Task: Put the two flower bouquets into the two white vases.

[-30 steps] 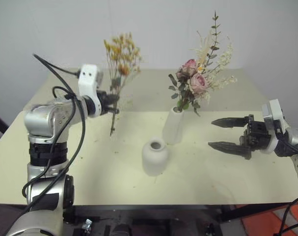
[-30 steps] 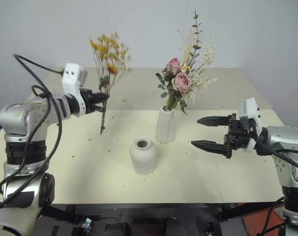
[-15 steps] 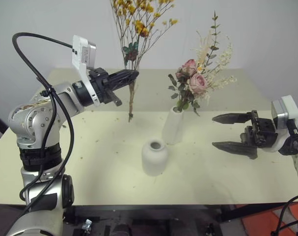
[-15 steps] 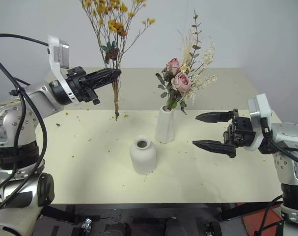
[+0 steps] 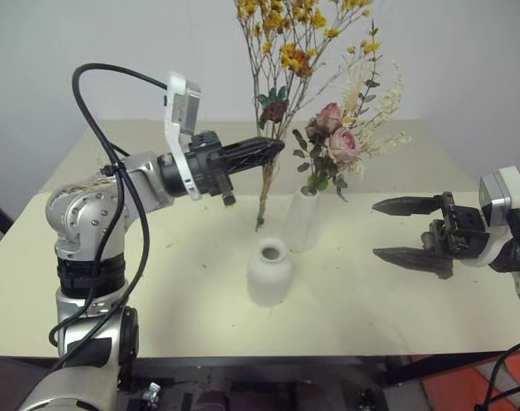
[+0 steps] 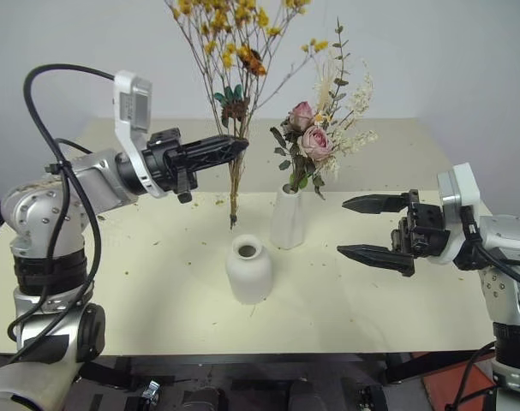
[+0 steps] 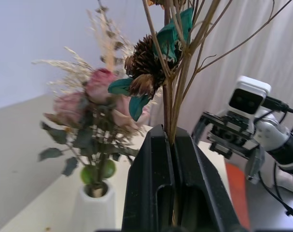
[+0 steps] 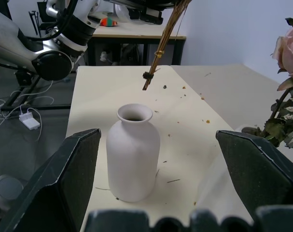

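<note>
Stems of the slim bouquet of tiny yellow-orange blossoms (image 5: 281, 60), pinched in the closed left gripper (image 5: 272, 150), hung at twelve o'clock of the short round-bellied white vase (image 5: 269, 272), risking a miss of its small neck, while the right gripper (image 5: 401, 229) gaped wide and empty.

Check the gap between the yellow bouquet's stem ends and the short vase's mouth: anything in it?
Nothing. In the right wrist view the stem ends hang in the air, apart from the short vase, with bare table behind.
</note>
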